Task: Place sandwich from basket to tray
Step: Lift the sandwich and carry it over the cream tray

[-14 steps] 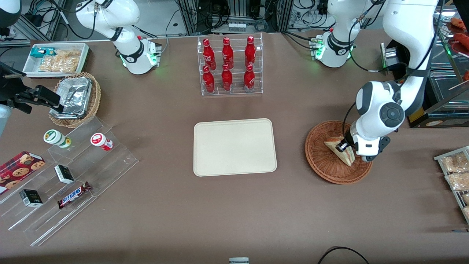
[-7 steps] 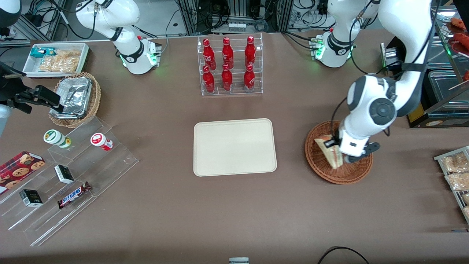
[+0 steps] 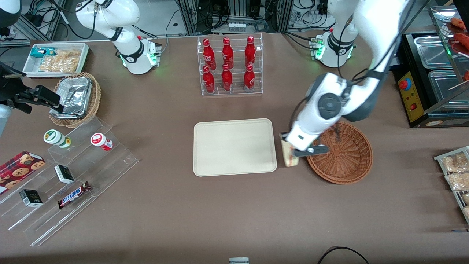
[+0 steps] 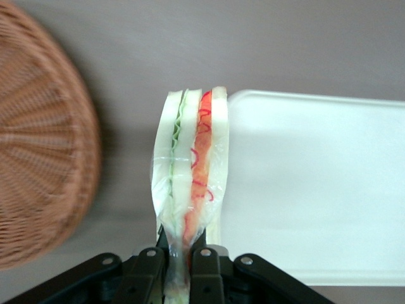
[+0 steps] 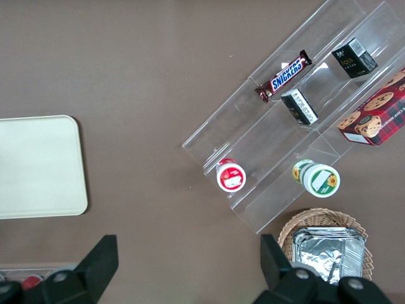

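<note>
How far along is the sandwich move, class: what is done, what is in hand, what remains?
Done: the sandwich is out of the basket. In hand: the pincer, shut on its wrapped edge, holds it between the basket and the tray. Left: carry it over the tray, lower, release.

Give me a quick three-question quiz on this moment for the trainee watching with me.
1. True or false: the sandwich is lying in the basket.
2. Multiple choice: the hand is A) open above the tray, B) shut on the sandwich, over the table between basket and tray, C) open inside the basket.
3. Fill in: in the left wrist view, the sandwich's cut edge shows a green layer and a ___ layer.

Key
1. False: the hand holds it clear of the basket.
2. B
3. red
</note>
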Available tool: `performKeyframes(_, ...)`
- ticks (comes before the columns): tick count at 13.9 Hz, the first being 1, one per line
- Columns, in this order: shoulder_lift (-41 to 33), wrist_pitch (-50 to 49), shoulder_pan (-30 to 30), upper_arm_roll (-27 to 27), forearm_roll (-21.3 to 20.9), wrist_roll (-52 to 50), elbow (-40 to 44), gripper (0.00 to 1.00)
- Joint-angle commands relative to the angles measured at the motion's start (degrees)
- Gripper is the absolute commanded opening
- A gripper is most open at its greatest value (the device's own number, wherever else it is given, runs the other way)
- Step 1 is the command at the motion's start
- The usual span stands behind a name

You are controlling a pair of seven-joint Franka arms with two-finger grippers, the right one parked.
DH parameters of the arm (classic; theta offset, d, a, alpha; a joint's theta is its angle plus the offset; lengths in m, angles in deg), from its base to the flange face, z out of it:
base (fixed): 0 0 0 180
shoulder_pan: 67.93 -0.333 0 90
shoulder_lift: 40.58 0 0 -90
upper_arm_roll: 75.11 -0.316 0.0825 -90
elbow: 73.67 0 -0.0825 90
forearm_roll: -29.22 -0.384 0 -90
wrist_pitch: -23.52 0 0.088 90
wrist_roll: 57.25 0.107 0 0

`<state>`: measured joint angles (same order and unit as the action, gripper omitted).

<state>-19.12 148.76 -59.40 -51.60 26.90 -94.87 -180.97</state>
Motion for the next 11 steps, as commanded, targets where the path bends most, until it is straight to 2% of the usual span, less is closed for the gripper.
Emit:
performKeyframes(1, 6.30, -2.27, 4.80, 0.13, -4.78, -5.69, 8.74, 0.00)
performKeyframes(5, 14.30, -7.62, 12.72, 0.05, -7.69, -12.12, 19.82, 0.00)
performKeyframes(7, 18.69, -10.08, 15.70, 0.13, -7.52, -13.87, 25.71, 0.00)
performKeyframes(11, 24.23, -10.27, 19.41, 0.05, -7.79, -16.78, 31.08, 0.01)
